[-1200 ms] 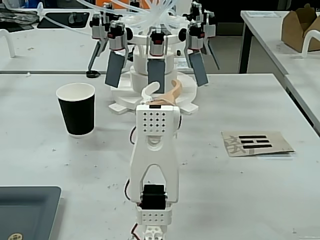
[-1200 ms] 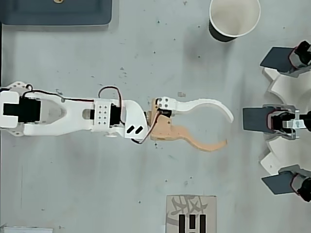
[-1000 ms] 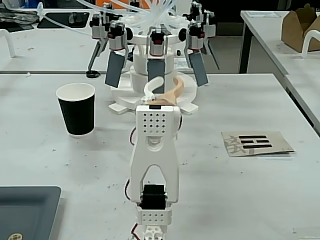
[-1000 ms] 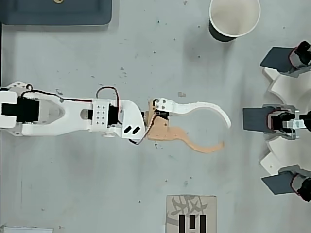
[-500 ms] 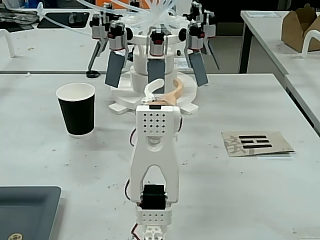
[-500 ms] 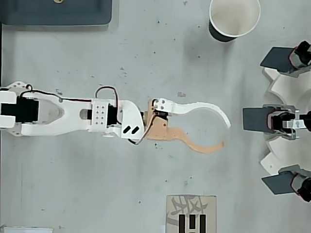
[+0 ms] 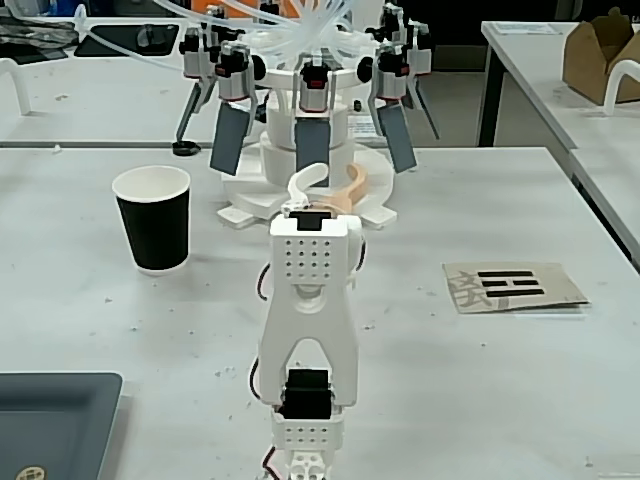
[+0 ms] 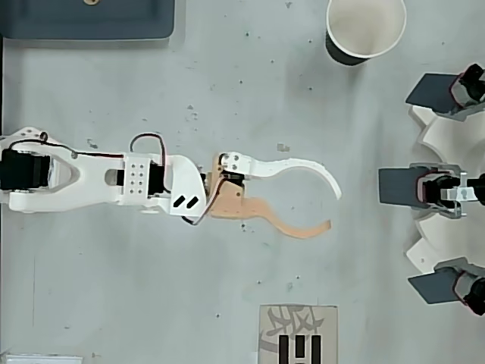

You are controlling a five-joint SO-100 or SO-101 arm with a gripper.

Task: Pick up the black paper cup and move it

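Observation:
The black paper cup [image 7: 152,218] stands upright on the white table, left of the arm in the fixed view; from above its white inside and rim [image 8: 364,29] show at the top right. My gripper [image 8: 334,208] is open over the table's middle, one white finger [image 8: 303,166] and one tan finger [image 8: 292,224] spread wide with nothing between them. It sits well below and left of the cup in the overhead view. In the fixed view the arm's white body hides most of the gripper [image 7: 325,186]; only the fingertips show above it.
A white round fixture with several motors and dark paddles [image 7: 305,130] stands behind the gripper, at the right edge from above [image 8: 439,186]. A dark tray [image 7: 50,420] lies at the near left. A printed card [image 7: 512,286] lies on the right.
The arm has drawn back toward its base, taking the open gripper away from the fixture. The cup has not moved.

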